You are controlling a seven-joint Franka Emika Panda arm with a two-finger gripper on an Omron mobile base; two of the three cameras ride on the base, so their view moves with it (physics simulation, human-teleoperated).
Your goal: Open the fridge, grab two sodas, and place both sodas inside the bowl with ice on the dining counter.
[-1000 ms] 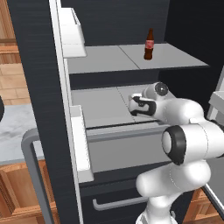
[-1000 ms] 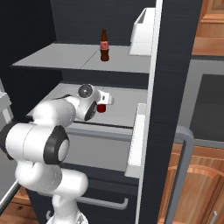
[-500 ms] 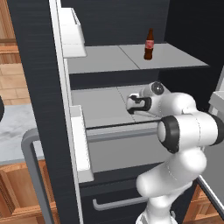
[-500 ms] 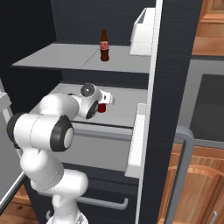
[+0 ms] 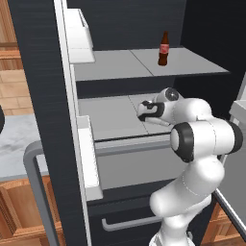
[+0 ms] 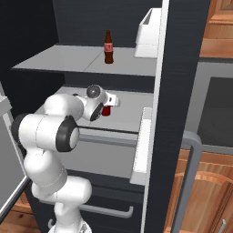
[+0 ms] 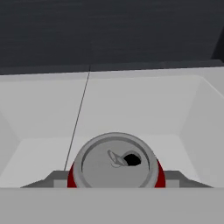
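Fridge [image 6: 182, 54] open w/ brown soda bottle [image 6: 108, 47] upright on upper shelf [image 6: 68, 61], arm reaching onto shelf below, gripper [image 6: 107, 103] right at red can [image 6: 106, 110], white door bin [image 6: 150, 25] upper right.

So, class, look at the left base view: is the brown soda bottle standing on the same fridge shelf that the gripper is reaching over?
No: the bottle stands upright on the upper shelf, while the gripper is over the shelf below it.

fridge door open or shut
Open: the fridge door is swung wide, showing shelves with the bottle and red can.
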